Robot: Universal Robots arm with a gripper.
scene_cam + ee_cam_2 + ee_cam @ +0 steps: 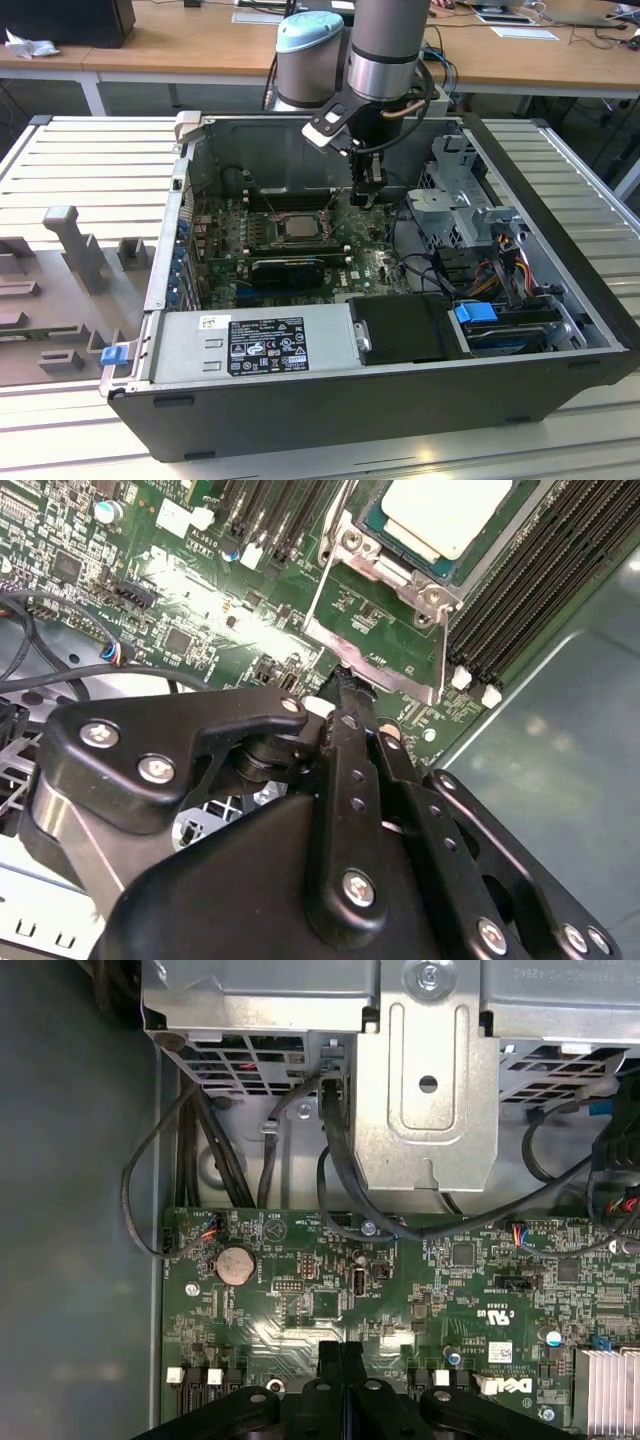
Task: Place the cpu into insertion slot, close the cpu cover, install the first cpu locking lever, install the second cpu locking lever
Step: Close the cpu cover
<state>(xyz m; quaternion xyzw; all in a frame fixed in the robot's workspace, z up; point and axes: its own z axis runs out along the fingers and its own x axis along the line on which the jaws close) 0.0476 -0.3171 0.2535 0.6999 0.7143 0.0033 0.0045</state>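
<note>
The cpu lies flat in the insertion slot, its silvery top facing up with a thin green rim. The cpu cover stands open as a metal frame beside the chip. Thin wire levers run along two sides of the socket; I cannot tell whether they are latched. My gripper hangs above the motherboard, beside the socket toward the exterior view's right. Its black fingers are shut together with nothing between them.
The open computer case walls in the motherboard. Long black memory slots flank the socket. A metal drive cage with loose cables stands at the exterior view's right. The power supply fills the near side.
</note>
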